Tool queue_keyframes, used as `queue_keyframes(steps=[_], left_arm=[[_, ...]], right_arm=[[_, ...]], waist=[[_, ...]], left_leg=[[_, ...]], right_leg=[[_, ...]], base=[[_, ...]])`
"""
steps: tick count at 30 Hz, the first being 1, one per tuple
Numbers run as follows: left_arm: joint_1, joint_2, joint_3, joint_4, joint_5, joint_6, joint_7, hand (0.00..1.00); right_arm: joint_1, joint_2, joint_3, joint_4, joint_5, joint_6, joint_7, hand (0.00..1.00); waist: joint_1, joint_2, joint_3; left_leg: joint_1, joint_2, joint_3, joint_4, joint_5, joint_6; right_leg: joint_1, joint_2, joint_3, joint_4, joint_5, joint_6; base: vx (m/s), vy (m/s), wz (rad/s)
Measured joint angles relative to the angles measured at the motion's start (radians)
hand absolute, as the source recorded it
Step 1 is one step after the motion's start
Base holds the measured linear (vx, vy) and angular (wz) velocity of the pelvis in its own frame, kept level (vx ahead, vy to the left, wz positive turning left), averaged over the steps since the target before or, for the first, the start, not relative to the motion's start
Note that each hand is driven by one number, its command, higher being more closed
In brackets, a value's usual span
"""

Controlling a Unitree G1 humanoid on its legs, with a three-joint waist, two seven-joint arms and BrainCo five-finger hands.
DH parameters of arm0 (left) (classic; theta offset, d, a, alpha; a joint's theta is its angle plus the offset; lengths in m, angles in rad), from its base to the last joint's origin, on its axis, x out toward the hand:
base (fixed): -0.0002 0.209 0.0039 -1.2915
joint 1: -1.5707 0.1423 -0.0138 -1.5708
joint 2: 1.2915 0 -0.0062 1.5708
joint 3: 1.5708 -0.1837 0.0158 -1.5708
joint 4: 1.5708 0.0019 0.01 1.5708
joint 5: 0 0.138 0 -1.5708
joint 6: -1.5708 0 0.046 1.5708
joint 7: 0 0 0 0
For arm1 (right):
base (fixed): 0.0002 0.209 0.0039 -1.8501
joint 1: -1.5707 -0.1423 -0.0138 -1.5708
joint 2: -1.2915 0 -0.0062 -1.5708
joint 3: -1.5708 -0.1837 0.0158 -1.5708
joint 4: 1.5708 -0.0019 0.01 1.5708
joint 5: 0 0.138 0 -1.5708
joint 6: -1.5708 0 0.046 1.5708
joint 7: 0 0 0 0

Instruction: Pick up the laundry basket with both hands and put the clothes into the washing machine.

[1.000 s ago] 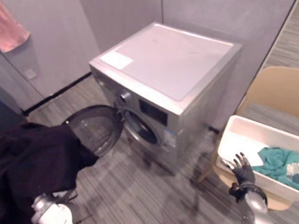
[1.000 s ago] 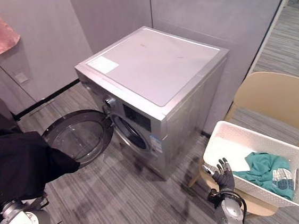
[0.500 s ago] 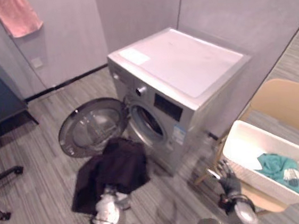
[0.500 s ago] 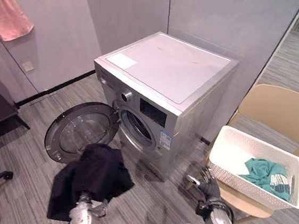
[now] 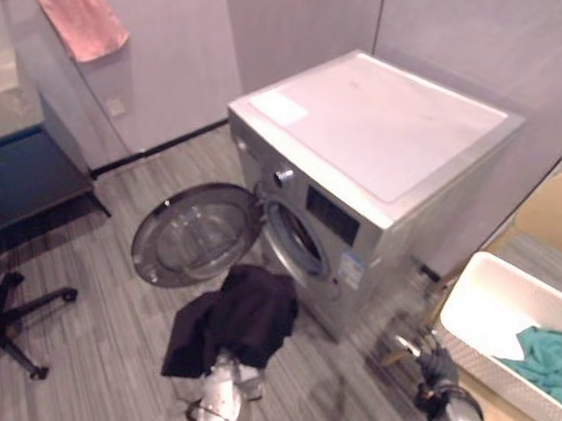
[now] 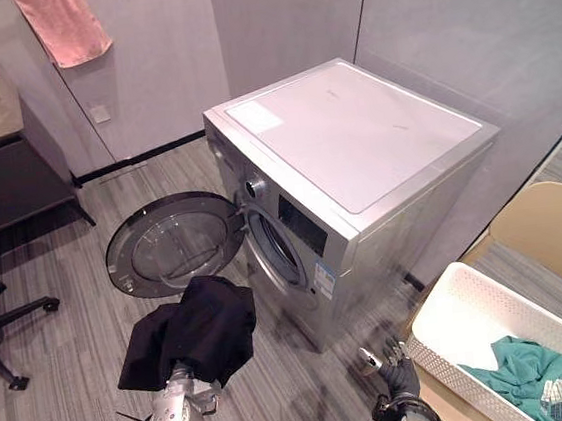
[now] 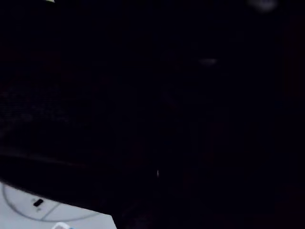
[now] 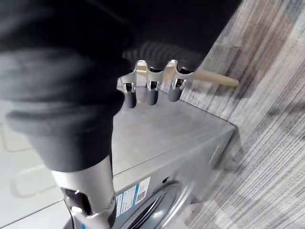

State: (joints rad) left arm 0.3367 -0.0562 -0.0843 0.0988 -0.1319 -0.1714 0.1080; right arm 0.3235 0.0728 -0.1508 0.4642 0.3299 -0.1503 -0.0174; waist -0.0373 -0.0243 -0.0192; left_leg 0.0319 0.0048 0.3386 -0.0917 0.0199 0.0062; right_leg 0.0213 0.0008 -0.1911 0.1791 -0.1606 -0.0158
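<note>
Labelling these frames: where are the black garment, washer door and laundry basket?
black garment [image 6: 198,330], right eye view, middle of the cloth.
washer door [image 6: 169,244], right eye view, its glass centre.
laundry basket [image 6: 456,325], right eye view, bare white bottom.

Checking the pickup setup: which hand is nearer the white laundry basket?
Right. The right hand hangs open beside the near corner of the laundry basket; the left arm, draped in a black garment, is far off by the washer door.
</note>
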Motion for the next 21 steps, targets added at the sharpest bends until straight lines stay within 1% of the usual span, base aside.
queue_keyframes(steps=[3,4,5,6,7,8,9,10,11,12,13,14,16,17,18,19,20,21], left_arm=[[-0.006,0.006,0.010,0.084,0.017,0.002,0.000,1.00],[-0.006,0.011,0.015,0.126,0.019,0.009,0.002,1.00],[-0.006,0.011,0.019,0.139,0.019,0.012,0.002,1.00],[-0.006,0.001,0.036,0.147,0.019,0.016,0.003,1.00],[-0.006,-0.003,0.054,0.147,0.018,0.016,0.006,1.00],[-0.007,-0.010,0.059,0.147,0.017,0.016,0.007,1.00],[-0.008,-0.013,0.059,0.146,0.016,0.015,0.008,1.00],[-0.008,-0.013,0.063,0.148,0.016,0.015,0.009,1.00],[-0.008,-0.014,0.073,0.156,0.016,0.016,0.011,1.00],[-0.011,-0.004,0.078,0.170,0.017,0.014,0.015,1.00],[-0.013,-0.004,0.078,0.178,0.017,0.014,0.021,1.00],[-0.017,-0.003,0.077,0.183,0.017,0.015,0.026,1.00],[-0.017,-0.003,0.078,0.180,0.018,0.014,0.028,1.00],[-0.022,-0.001,0.077,0.188,0.020,0.014,0.031,1.00],[-0.033,-0.002,0.070,0.209,0.018,0.014,0.038,1.00],[-0.033,-0.001,0.048,0.219,0.017,0.015,0.049,1.00],[-0.031,0.000,0.034,0.219,0.017,0.015,0.048,1.00],[-0.046,0.024,0.009,0.229,0.017,0.015,0.045,1.00]], right_arm=[[-0.023,0.000,-0.009,0.146,0.000,0.002,0.001,0.00],[-0.046,-0.002,-0.031,0.228,0.000,0.004,0.000,0.00],[-0.048,-0.006,-0.046,0.262,0.000,0.004,0.000,0.00],[-0.058,-0.004,-0.080,0.314,0.001,0.006,-0.001,0.00],[-0.064,-0.008,-0.113,0.340,-0.002,0.006,-0.004,0.00],[-0.060,-0.018,-0.142,0.363,-0.009,0.007,-0.010,0.00],[-0.060,-0.022,-0.153,0.377,-0.010,0.008,-0.013,0.00],[-0.060,-0.026,-0.157,0.386,-0.011,0.011,-0.023,0.00],[-0.060,-0.037,-0.164,0.403,-0.017,0.017,-0.034,0.00],[-0.073,-0.050,-0.185,0.442,-0.018,0.024,-0.044,0.00],[-0.084,-0.057,-0.197,0.475,-0.024,0.024,-0.048,0.00],[-0.102,-0.080,-0.197,0.534,-0.069,0.030,-0.048,0.00],[-0.119,-0.094,-0.198,0.565,-0.110,0.038,-0.050,0.00],[-0.132,-0.103,-0.214,0.595,-0.134,0.046,-0.051,0.00],[-0.145,-0.113,-0.243,0.631,-0.143,0.050,-0.062,0.00],[-0.152,-0.133,-0.244,0.650,-0.141,0.051,-0.075,0.00],[-0.153,-0.144,-0.243,0.650,-0.141,0.051,-0.078,0.00],[-0.174,-0.145,-0.244,0.660,-0.132,0.053,-0.086,0.00]], waist=[[0.003,0.002,-0.004],[0.011,0.009,-0.001],[0.013,0.009,0.001],[0.019,0.013,0.009],[0.025,0.021,0.021],[0.023,0.025,0.030],[0.029,0.026,0.033],[0.035,0.025,0.037],[0.048,0.024,0.039],[0.043,0.035,0.040],[0.025,0.032,0.038],[0.009,0.029,0.037],[-0.001,0.026,0.036],[-0.004,0.027,0.037],[0.001,0.031,0.038],[0.011,0.049,0.042],[0.014,0.067,0.039],[0.002,0.068,0.024]], left_leg=[[0.015,0.004,0.010,0.001,0.006,-0.007],[0.009,0.006,0.013,0.017,0.005,-0.007],[-0.004,0.007,0.015,0.043,-0.002,-0.010],[-0.056,0.024,0.023,0.155,-0.045,-0.020],[-0.126,0.055,0.024,0.309,-0.105,-0.051],[-0.197,0.106,0.043,0.489,-0.176,-0.060],[-0.225,0.142,0.076,0.586,-0.204,-0.024],[-0.243,0.182,0.102,0.664,-0.220,0.001],[-0.264,0.235,0.098,0.740,-0.229,0.016],[-0.272,0.269,0.039,0.727,-0.229,0.017],[-0.288,0.281,-0.020,0.696,-0.229,0.017],[-0.315,0.314,-0.122,0.636,-0.224,0.010],[-0.339,0.340,-0.203,0.579,-0.208,-0.014],[-0.344,0.346,-0.267,0.522,-0.188,-0.035],[-0.316,0.345,-0.320,0.455,-0.160,-0.079],[-0.267,0.341,-0.316,0.411,-0.137,-0.117],[-0.242,0.338,-0.302,0.386,-0.128,-0.130],[-0.229,0.307,-0.272,0.385,-0.155,-0.176]], right_leg=[[0.011,0.002,0.000,0.003,0.009,-0.006],[0.010,0.001,0.000,0.012,0.011,-0.006],[0.010,-0.003,-0.001,0.013,0.015,-0.004],[0.009,-0.008,-0.005,0.018,0.023,0.002],[0.010,-0.012,-0.029,0.031,0.023,0.002],[0.015,-0.017,-0.059,0.030,0.017,-0.007],[0.020,-0.020,-0.071,0.027,0.004,-0.026],[0.031,-0.027,-0.085,0.023,-0.014,-0.036],[0.038,-0.049,-0.089,0.019,-0.058,-0.023],[0.036,-0.067,-0.096,0.031,-0.063,-0.009],[0.031,-0.087,-0.108,0.036,-0.068,0.005],[-0.001,-0.115,-0.107,0.059,-0.079,0.034],[-0.031,-0.130,-0.082,0.076,-0.080,0.055],[-0.051,-0.146,-0.067,0.084,-0.073,0.080],[-0.063,-0.171,-0.048,0.094,-0.070,0.116],[-0.060,-0.193,-0.018,0.094,-0.065,0.158],[-0.058,-0.199,-0.005,0.090,-0.057,0.175],[-0.051,-0.239,0.008,0.074,-0.041,0.230]], base=[[-0.02,-0.017,-0.01],[-0.06,-0.016,0.02],[-0.10,-0.023,0.17],[-0.11,-0.030,0.33],[-0.17,-0.035,0.51],[-0.15,-0.024,0.43],[-0.15,-0.010,0.28],[-0.15,0.022,-0.04],[-0.17,0.085,-0.03],[-0.16,0.196,0.13],[-0.09,0.297,0.45],[-0.05,0.303,0.41],[0.04,0.363,0.17],[0.10,0.412,-0.03],[0.14,0.504,-0.27],[0.12,0.479,-0.44],[0.19,0.785,-0.41],[0.17,0.633,-0.09]])
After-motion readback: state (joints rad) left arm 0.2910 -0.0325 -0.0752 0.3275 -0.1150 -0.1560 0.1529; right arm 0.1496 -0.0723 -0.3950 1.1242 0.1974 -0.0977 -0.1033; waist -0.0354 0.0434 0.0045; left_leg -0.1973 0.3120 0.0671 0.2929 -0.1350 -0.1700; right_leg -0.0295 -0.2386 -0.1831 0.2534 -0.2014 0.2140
